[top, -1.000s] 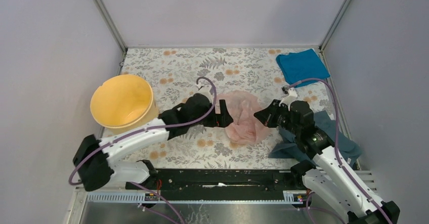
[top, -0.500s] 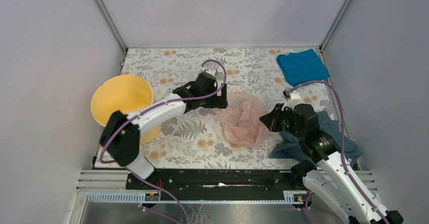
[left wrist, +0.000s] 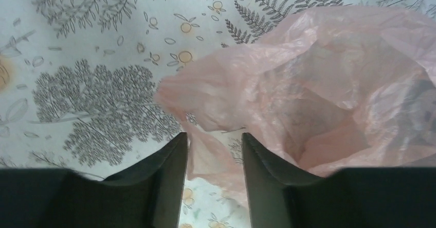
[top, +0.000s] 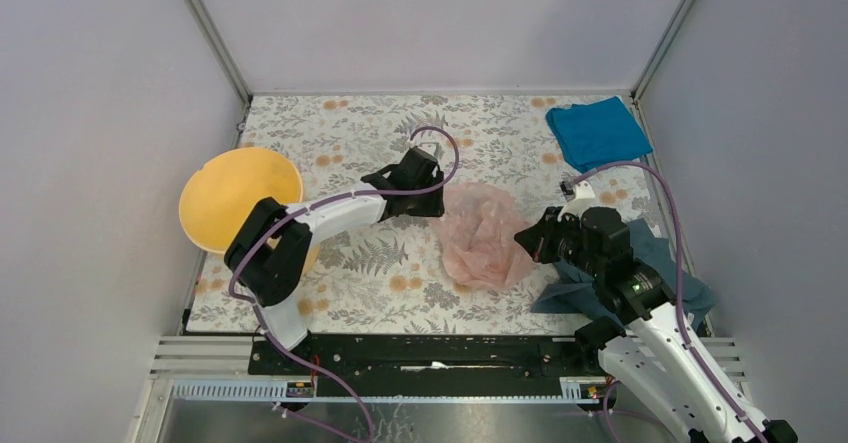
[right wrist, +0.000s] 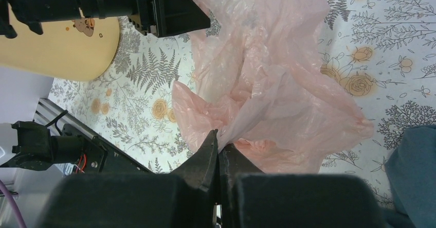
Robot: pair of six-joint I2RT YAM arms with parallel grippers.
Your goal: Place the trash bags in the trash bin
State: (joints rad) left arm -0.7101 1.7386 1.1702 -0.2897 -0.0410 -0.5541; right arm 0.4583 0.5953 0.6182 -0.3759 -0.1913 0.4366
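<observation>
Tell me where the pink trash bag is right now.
In the top view the pink trash bag lies crumpled on the table right of centre, between the left gripper and the right gripper, which pinches its edge.

The counter [top: 380, 278] lies bare in front of the pink trash bag [top: 485, 238], between the two arms, and along the far strip below the back wall [top: 440, 23]. Between bag and trash bin [top: 232, 195] the left arm [top: 330, 213] stretches across, its elbow over the bin's near rim; the bin's mouth is uncovered from above. The left gripper [top: 437, 203] blocks the bag's left edge, and the right gripper [top: 527, 241], jaws pinched on plastic, blocks its right. A bright blue cloth [top: 598, 131] fills the far right corner; a grey-blue cloth [top: 685, 288] lies under the right arm [top: 660, 333]
</observation>
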